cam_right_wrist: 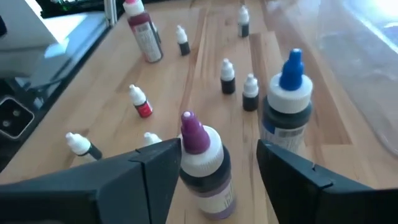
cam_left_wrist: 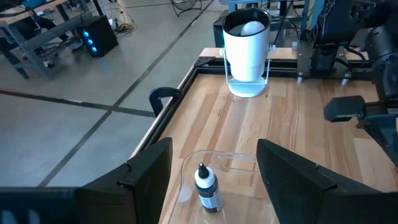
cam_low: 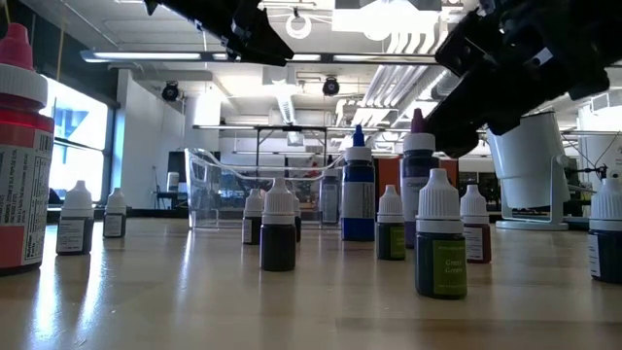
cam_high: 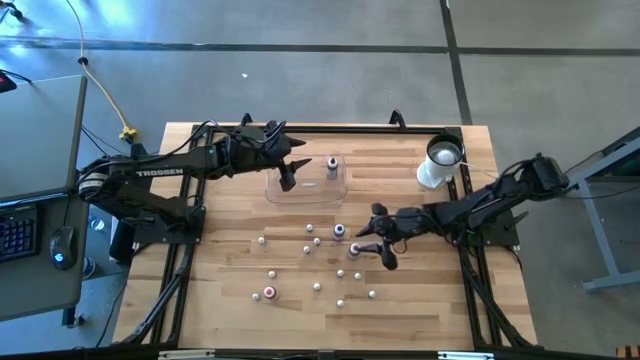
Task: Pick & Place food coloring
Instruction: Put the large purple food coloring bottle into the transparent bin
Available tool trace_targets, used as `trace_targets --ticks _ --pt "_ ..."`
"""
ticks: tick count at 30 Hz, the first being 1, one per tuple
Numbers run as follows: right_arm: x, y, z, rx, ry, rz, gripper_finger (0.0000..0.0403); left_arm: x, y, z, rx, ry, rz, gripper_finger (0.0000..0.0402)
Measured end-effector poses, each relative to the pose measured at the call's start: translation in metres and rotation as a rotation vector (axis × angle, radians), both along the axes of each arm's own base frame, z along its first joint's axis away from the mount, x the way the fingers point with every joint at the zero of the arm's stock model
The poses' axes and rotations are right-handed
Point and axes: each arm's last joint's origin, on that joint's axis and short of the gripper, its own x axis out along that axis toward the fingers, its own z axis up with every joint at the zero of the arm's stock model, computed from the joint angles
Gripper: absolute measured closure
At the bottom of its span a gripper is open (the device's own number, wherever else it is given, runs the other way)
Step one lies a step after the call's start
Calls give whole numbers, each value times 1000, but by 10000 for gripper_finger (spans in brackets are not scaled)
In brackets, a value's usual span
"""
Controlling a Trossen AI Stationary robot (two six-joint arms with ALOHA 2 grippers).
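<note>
Between the right gripper's spread fingers stands a purple-tipped bottle, upright on the table and not yet clamped; the jaws are half open on either side of it with gaps showing at both flanks. Just beside it stands a blue-tipped bottle, close enough that a finger could brush it. Around these, the other small bottles lie scattered over the middle of the table, all upright, with a red-capped bottle nearer the front edge. One bottle already stands in the clear tray toward the back, and the left gripper hangs over that tray with its jaws open and nothing held. A white cup sits at the back right corner, well clear of the work. The step in hand looks to be the grasp on the purple-tipped bottle. To do it well, the fingers should sink low enough to close on the body rather than the tapered cap, stay centred so both pads meet it together and it does not tip, and keep the outer finger off the blue-tipped neighbour. Lifting straight up before travelling toward the tray would spare the surrounding bottles, and the left arm may need to clear the tray first.
</note>
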Motion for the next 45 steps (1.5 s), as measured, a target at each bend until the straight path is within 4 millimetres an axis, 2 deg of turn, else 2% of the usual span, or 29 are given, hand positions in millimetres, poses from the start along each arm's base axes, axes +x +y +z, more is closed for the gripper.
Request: trace_targets --ticks 7,12,17,23,28,35,45 --pt "20 6 28 -54 179 61 197 0 0 0 0 0 0 169" --pt "32 8 56 -109 205 96 197 0 0 0 0 0 0 169" --pt "35 9 66 -94 223 91 197 0 0 0 -1 5 -1 169" --pt "29 8 41 -52 279 76 197 -1 0 -3 -8 31 -1 169" --pt "35 11 30 -15 242 123 196 -1 0 -3 -8 30 -1 169" --pt "41 12 8 -71 313 145 196 -1 0 -3 -7 29 -1 169" --pt "42 12 13 -80 267 155 206 -1 0 -2 -7 26 -1 169"
